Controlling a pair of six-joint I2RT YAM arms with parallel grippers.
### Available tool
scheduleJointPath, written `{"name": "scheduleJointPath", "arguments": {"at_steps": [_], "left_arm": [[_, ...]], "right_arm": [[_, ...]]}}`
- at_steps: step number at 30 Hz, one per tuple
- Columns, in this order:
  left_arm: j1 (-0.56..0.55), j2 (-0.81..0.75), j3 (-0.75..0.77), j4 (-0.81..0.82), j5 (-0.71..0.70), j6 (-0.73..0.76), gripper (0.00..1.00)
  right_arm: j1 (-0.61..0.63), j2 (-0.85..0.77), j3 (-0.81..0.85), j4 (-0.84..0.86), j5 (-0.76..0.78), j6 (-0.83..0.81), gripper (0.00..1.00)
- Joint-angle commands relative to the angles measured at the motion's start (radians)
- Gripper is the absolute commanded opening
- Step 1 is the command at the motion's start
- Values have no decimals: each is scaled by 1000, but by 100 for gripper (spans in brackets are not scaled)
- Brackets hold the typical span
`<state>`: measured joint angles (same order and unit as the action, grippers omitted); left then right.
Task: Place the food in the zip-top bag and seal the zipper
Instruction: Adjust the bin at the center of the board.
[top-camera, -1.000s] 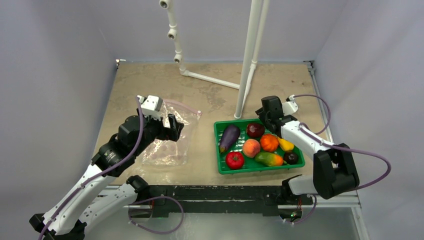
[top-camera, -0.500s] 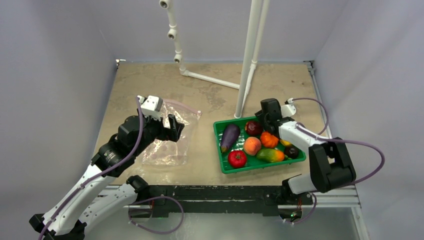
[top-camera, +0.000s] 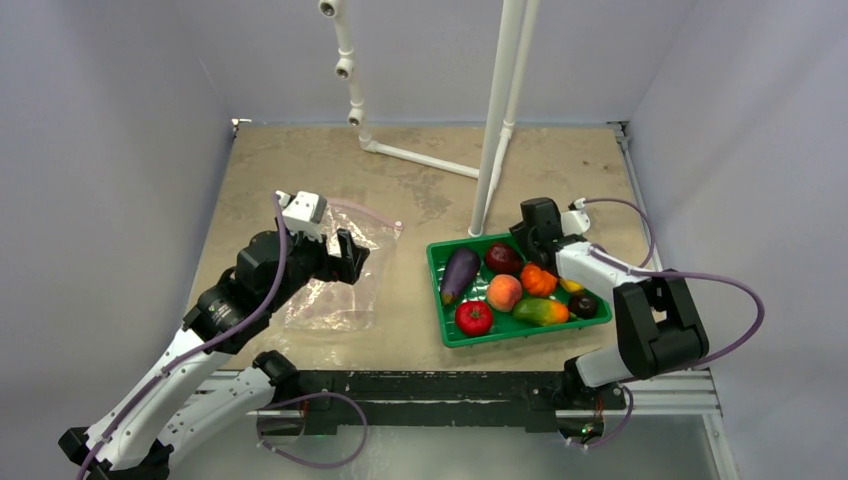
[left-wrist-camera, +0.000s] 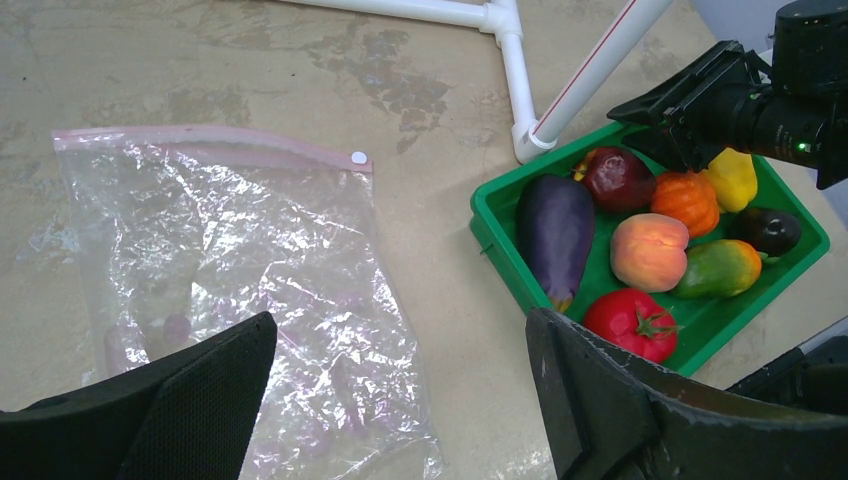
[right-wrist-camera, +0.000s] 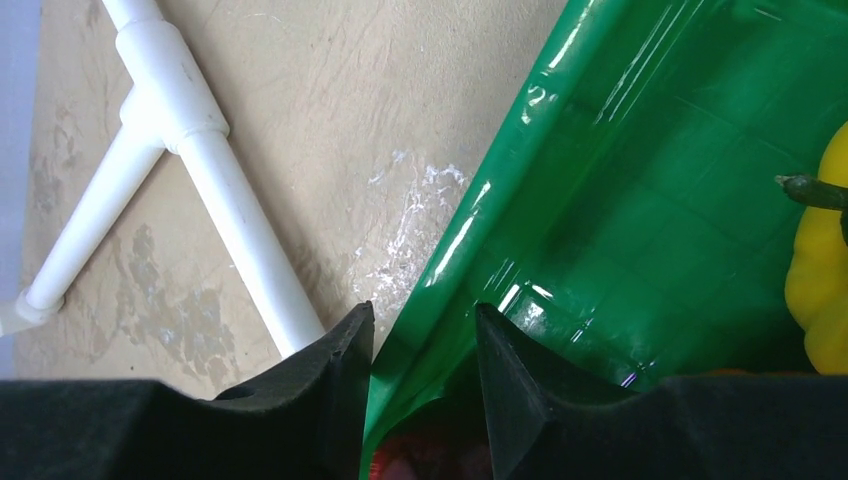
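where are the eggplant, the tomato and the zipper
eggplant (left-wrist-camera: 555, 235), left wrist view, middle of purple body
tomato (left-wrist-camera: 628, 322), left wrist view, red skin beside stem
zipper (left-wrist-camera: 215, 138), left wrist view, midway along pink strip

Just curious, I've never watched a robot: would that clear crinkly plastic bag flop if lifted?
Probably floppy: the clear crinkly plastic bag lies flat and creased on the tan table. Likely light, as it looks empty. Its shiny film may slip when gripped.

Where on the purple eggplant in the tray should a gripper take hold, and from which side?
Grip the purple eggplant across its middle, coming straight down. It lies flat, lengthwise beside the left wall of the green tray, with the peach close on its other side, so a top approach probably fits best.
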<state>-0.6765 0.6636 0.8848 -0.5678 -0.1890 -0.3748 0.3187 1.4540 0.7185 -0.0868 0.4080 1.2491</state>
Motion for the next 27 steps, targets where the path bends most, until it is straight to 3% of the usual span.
{"name": "scheduleJointPath", "arguments": {"at_steps": [1,5,12,20,27], "left_arm": [[-5,1,-5,24,9,3,94],[-5,-1,-6,23,7,4,94],[-5,6,-6,23,5,4,94],[-5,9,-6,21,-3,2,94],[-5,13,-6,19,-12,1,94]], "right_arm": [[-2,26,30,-79,21,-45,42],[-1,27,58,-74,23,-117,32],[-1,-5,69,-55,-4,-260,0],[-1,-42,78,-19,-46,-420,0],[4,-142,31,59,-192,-576,0]]}}
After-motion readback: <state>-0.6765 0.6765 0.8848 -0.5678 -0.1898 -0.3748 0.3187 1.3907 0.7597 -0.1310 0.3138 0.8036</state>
